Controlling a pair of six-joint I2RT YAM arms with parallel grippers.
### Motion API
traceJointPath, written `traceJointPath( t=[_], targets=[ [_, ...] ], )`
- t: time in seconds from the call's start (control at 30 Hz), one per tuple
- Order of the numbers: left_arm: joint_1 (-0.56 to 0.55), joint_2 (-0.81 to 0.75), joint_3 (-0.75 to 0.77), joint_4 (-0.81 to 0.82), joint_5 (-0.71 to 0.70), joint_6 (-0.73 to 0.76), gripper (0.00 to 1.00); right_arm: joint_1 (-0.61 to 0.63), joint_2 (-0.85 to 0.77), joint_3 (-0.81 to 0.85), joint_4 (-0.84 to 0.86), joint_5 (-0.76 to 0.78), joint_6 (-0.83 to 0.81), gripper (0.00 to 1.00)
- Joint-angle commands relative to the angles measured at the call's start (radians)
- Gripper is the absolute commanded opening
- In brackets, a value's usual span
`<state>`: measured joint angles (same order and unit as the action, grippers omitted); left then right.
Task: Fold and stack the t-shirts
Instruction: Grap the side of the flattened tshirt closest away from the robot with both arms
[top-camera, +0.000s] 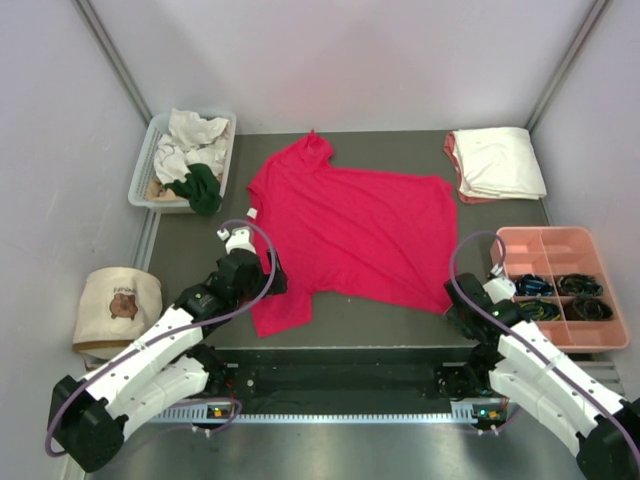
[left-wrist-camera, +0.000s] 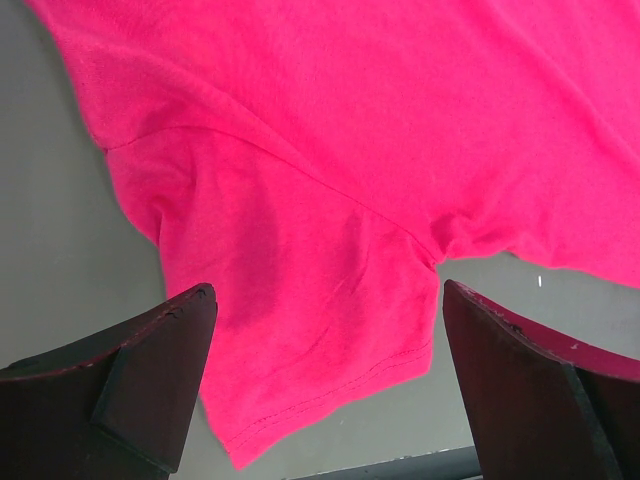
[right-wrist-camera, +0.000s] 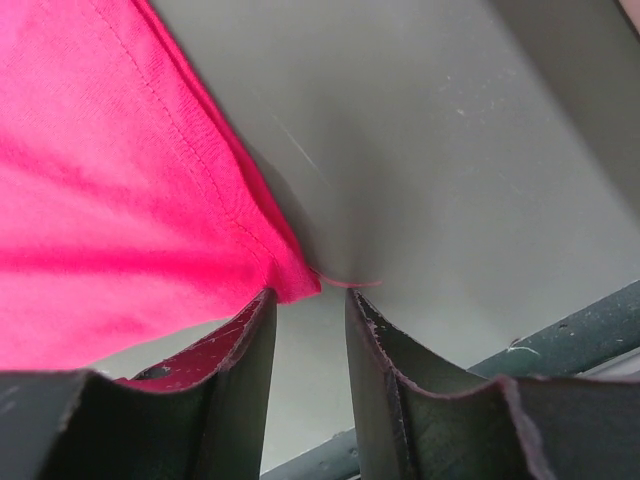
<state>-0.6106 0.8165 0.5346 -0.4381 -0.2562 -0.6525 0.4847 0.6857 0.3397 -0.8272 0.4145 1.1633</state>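
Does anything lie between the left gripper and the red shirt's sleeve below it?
Nothing visible does. The left gripper hangs open directly over the near sleeve of the red t-shirt, and no other object shows between them.

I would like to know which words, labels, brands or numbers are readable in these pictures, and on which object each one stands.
No text can be read in any view.
On the round beige fabric bag: tiny dark marks above the brown bear print, too small to read.
On the crimson-red cloth t-shirt: a small white label at its edge, too small to tell whether it carries print.
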Motion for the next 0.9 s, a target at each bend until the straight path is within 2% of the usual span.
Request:
traceJointPath(
  t=[0.0,0.43,0.53,0.57,0.63,0.7,0.77,0.87],
  targets=[
    [-0.005,0.007,0.022,0.009,-0.015,0.002,0.99,0.011,0.017,0.001,0.033,0.05,0.012,0.35],
    [-0.005,0.012,0.016,0.019,-0.018,0.001,0.99,0.011,0.067,-0.005,0.082,0.066,0.019,0.35],
    [-0.005,0.018,0.015,0.022,-0.017,0.001,0.99,0.011,0.08,-0.004,0.094,0.064,0.021,0.33],
    [-0.005,0.018,0.015,0.022,-0.018,-0.001,0.99,0.011,0.089,-0.004,0.099,0.066,0.021,0.31],
    [-0.005,0.019,0.011,0.021,-0.018,0.001,0.99,0.011,0.094,-0.004,0.105,0.063,0.021,0.22],
    [-0.005,0.018,0.008,0.019,-0.021,-0.001,0.99,0.009,0.097,-0.002,0.106,0.063,0.019,0.09],
    [-0.005,0.013,0.004,0.016,-0.026,-0.004,0.99,0.011,0.098,-0.002,0.108,0.064,0.019,0.0],
    [-0.005,0.01,-0.001,0.006,-0.035,-0.01,0.99,0.011,0.098,-0.002,0.108,0.064,0.018,0.0]
  ],
)
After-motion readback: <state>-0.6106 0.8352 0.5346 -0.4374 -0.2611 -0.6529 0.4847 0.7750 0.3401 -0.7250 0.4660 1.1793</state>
